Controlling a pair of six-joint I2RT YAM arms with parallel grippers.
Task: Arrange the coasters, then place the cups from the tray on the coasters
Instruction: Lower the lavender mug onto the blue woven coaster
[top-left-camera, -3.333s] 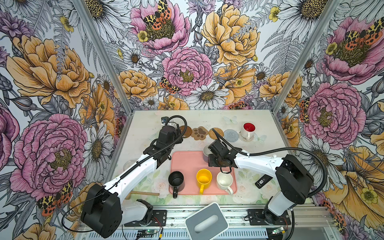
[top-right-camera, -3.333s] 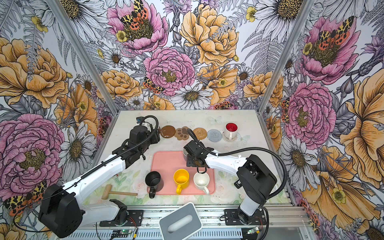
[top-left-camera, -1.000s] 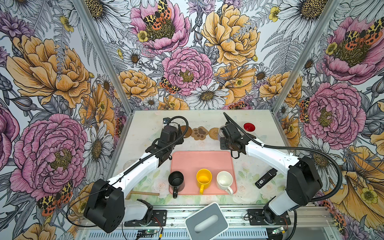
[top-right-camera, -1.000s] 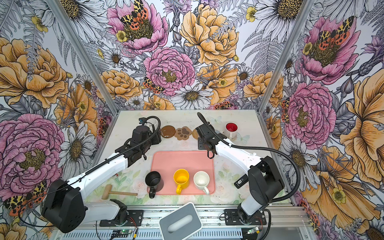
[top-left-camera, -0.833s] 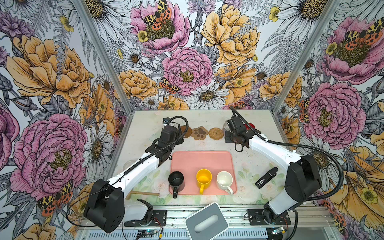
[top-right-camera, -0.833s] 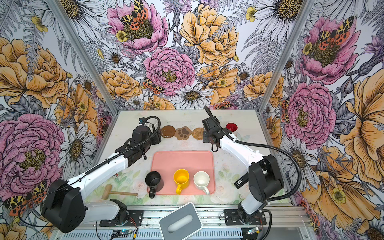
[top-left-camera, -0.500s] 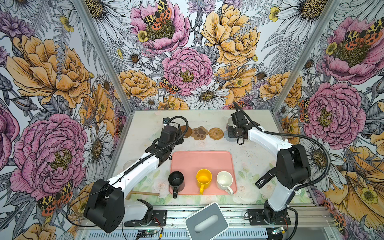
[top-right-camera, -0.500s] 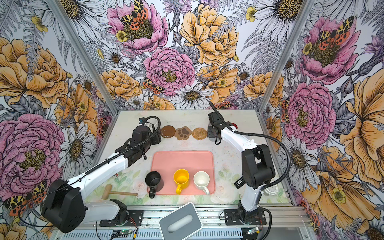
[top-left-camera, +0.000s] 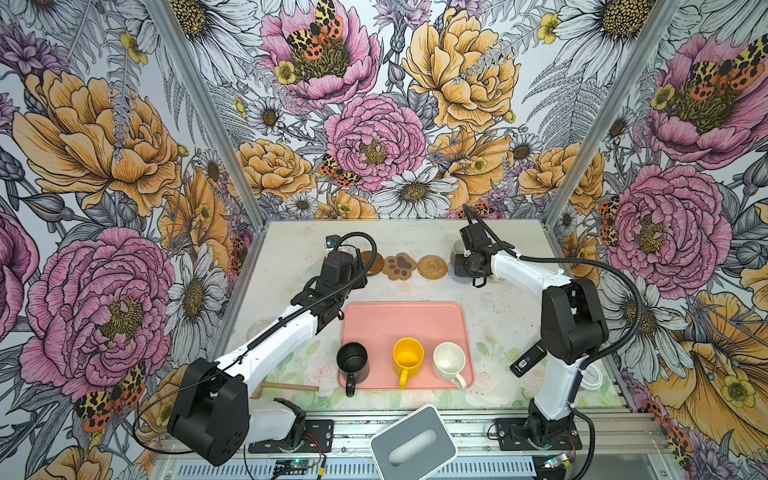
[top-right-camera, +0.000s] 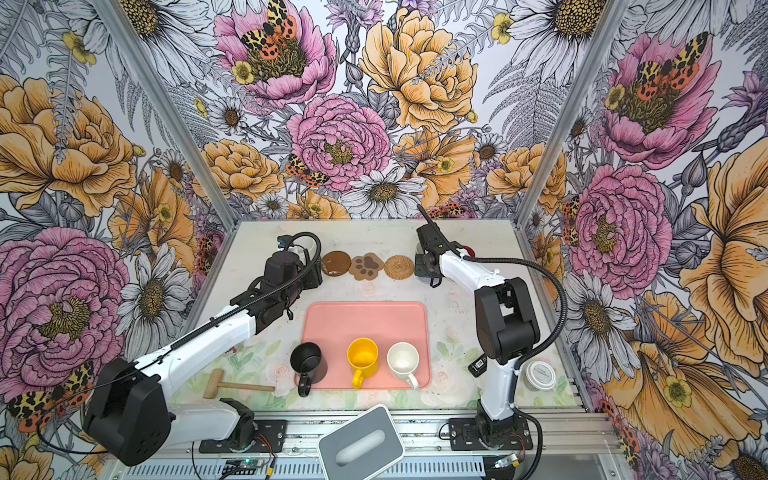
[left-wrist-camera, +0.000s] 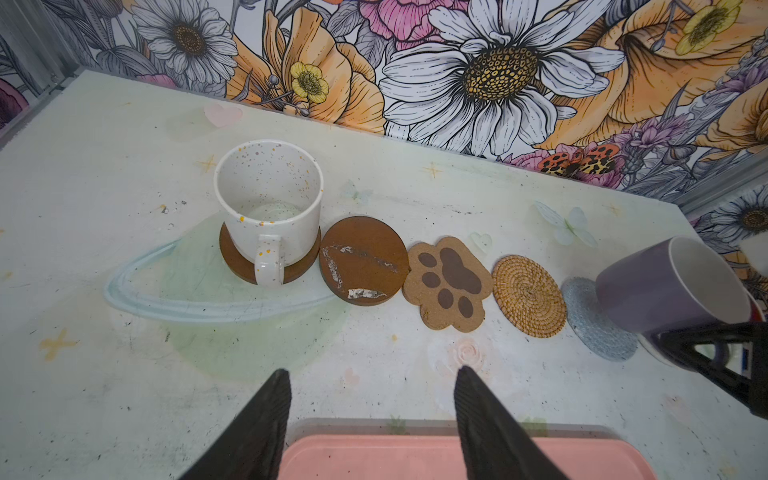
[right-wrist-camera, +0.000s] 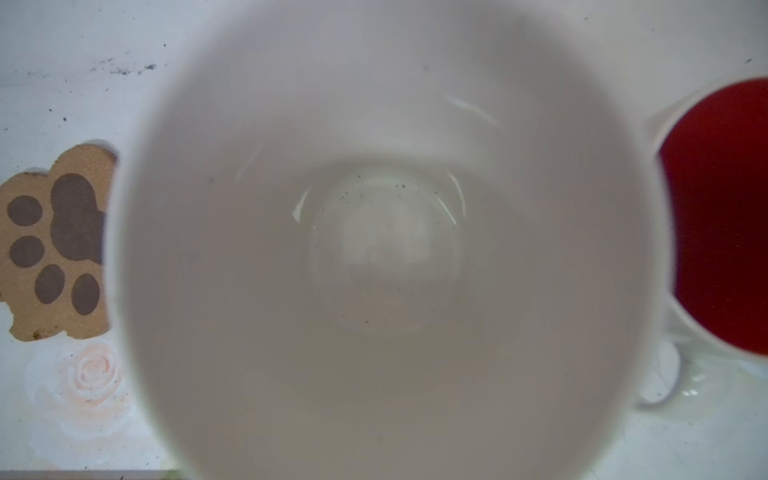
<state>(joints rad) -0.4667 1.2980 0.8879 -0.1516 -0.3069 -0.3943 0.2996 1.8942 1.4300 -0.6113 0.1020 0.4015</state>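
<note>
My right gripper (top-left-camera: 467, 264) is shut on the lavender cup (left-wrist-camera: 665, 286), which hangs tilted just above the grey-blue coaster (left-wrist-camera: 590, 328). The cup's white inside (right-wrist-camera: 386, 249) fills the right wrist view and hides the fingers. Beside it stands the red-inside cup (right-wrist-camera: 723, 216). A speckled white cup (left-wrist-camera: 270, 199) sits on a brown disc coaster (left-wrist-camera: 237, 266). The second brown disc (left-wrist-camera: 363, 262), paw-print coaster (left-wrist-camera: 446, 282) and rattan coaster (left-wrist-camera: 528, 296) are bare. My left gripper (left-wrist-camera: 372, 370) is open over the tray's far edge. On the tray (top-left-camera: 403, 320) stand black (top-left-camera: 352, 362), yellow (top-left-camera: 408, 356) and cream-white (top-left-camera: 449, 360) cups.
A wooden mallet (top-right-camera: 237, 386) lies front left of the tray. A grey box with an oval slot (top-left-camera: 413, 442) sits at the front edge. A small black device (top-left-camera: 528, 360) and a white-lidded jar (top-right-camera: 540, 375) are at the front right.
My right arm has carried the lavender cup from the tray to the back right, stopping over the grey-blue coaster. The left arm has stayed still and open.
</note>
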